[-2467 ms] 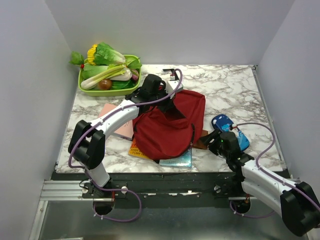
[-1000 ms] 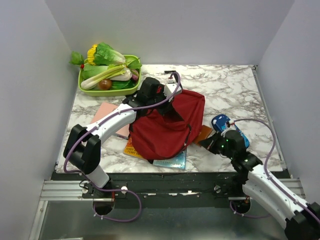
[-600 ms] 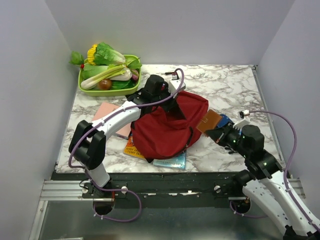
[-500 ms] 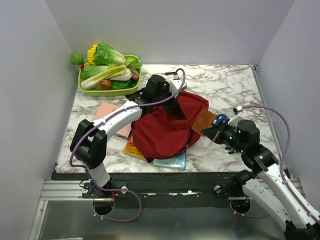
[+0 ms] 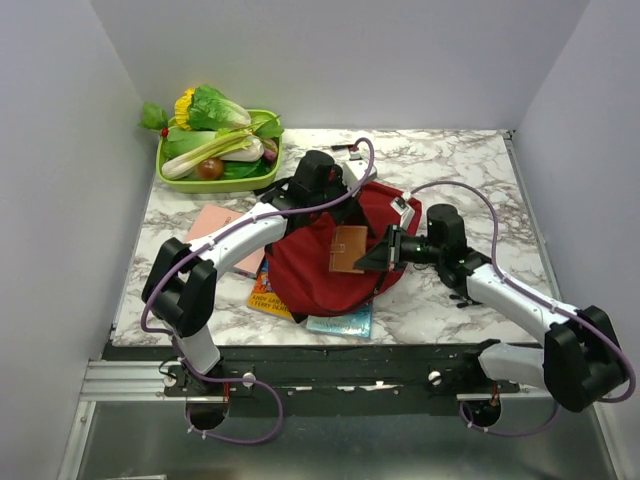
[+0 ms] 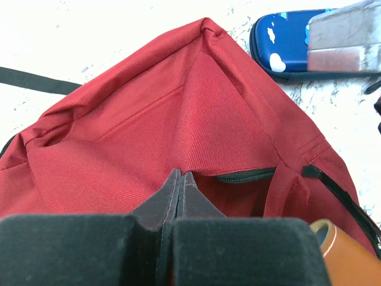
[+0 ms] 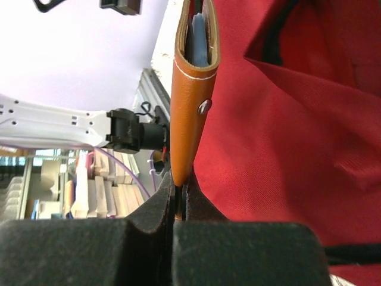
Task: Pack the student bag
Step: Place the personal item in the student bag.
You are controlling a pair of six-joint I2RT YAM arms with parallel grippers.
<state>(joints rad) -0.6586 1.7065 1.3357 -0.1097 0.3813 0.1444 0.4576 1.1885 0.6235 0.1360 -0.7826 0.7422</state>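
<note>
The student bag (image 5: 312, 275) is lying in the middle of the overhead frame on the marble table (image 5: 470, 170), resting on a few books (image 5: 263, 296). The left gripper (image 6: 180, 179) is pinching the bag's red fabric at its upper edge, with its jaws closed tight on the cloth. Right of centre, the right gripper (image 7: 177, 192) is clamping a brown leather case (image 7: 189, 107) and holding it over the bag's front. A blue pencil case (image 6: 286, 36) is lying just beyond the bag, at the upper right of the left wrist view.
</note>
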